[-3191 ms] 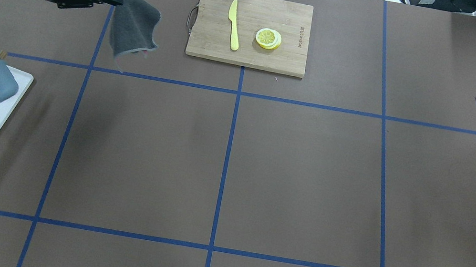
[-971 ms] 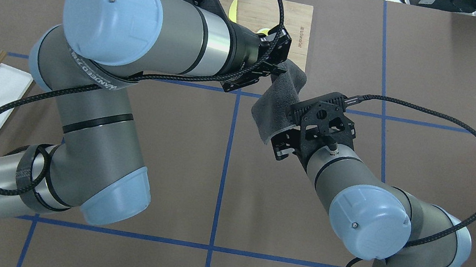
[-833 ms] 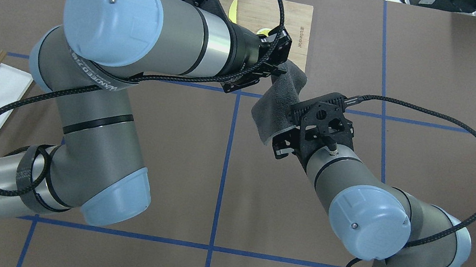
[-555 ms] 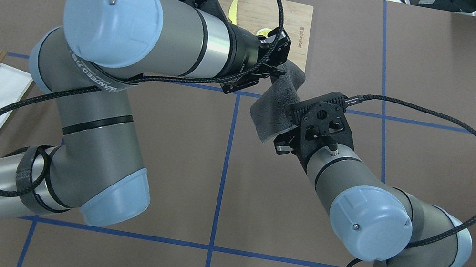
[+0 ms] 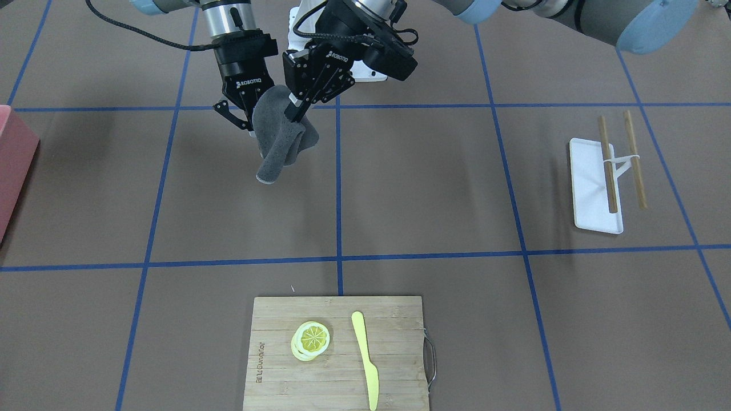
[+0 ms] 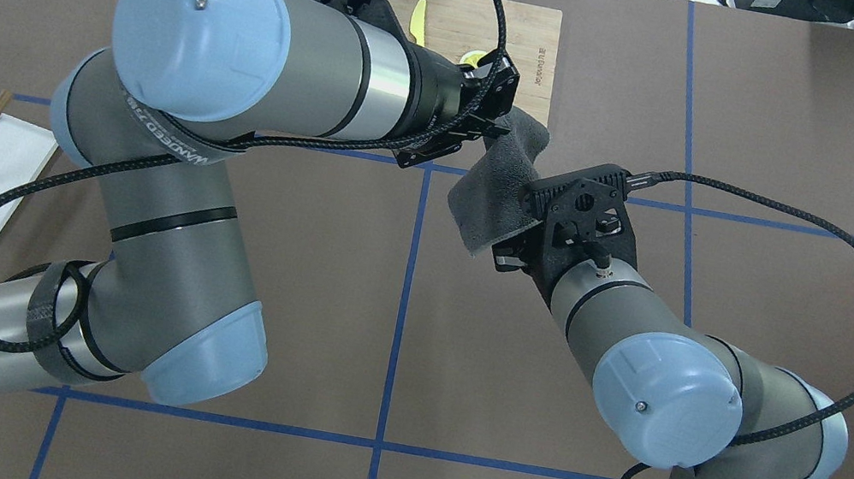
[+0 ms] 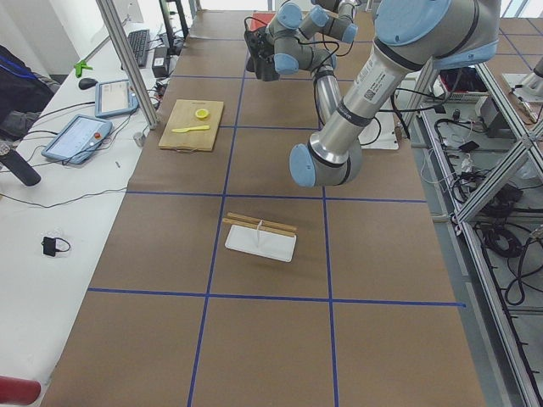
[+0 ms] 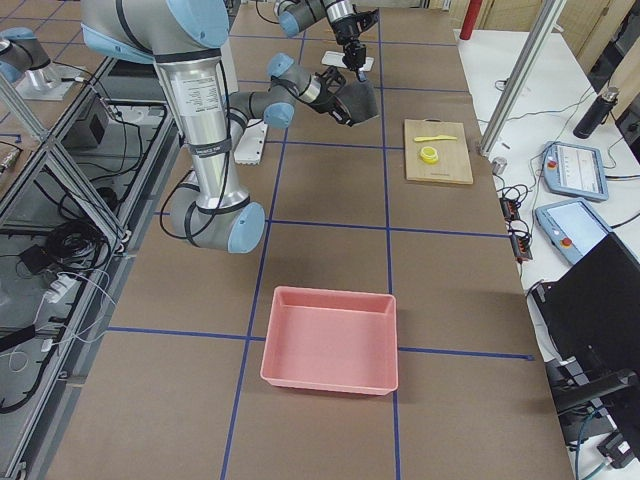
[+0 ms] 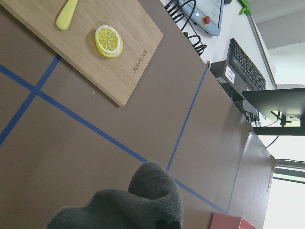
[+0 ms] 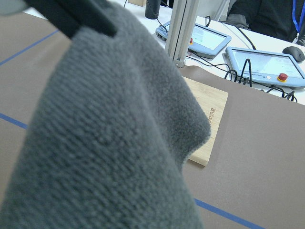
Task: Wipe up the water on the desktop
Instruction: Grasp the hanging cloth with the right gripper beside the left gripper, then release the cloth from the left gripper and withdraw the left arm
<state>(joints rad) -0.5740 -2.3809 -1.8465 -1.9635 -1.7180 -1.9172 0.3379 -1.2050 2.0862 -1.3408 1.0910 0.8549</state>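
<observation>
Status: my left gripper [image 5: 296, 114] is clamped on the top edge of the grey cloth [image 5: 280, 142]. The cloth hangs in a loose fold above the desktop [image 5: 428, 188], just by the blue tape [image 5: 338, 188] crossing on my side of the middle. From the side views it looks clear of the surface, not touching.

My right gripper [image 5: 240, 125] sits right against the hanging part with its jaws just shut (its wrist camera sees almost only terry pile, so it's very close; can't tell if fabric lies between the fingers).

Handling, my read:
- Light and soft, no stiffness at all. It drapes and bunches wherever it isn't held, so a one-corner hold gives a rope, not a pad.
- Terry pile should grip well in the pads. Low slip risk, nothing fragile.
- Best hold is a thick fold or the hemmed edge, deep in the jaws, not the thin tip of a corner.
- The second grasp wants the lower free edge, well apart from the first, so the cloth can be spread flat for wiping.

No wet patch visible on the brown desktop in any view, so I can't say where the water is. The cutting board [image 5: 337, 354] with lemon slices [image 5: 311, 338] sits on the far side, well apart from the cloth.
</observation>
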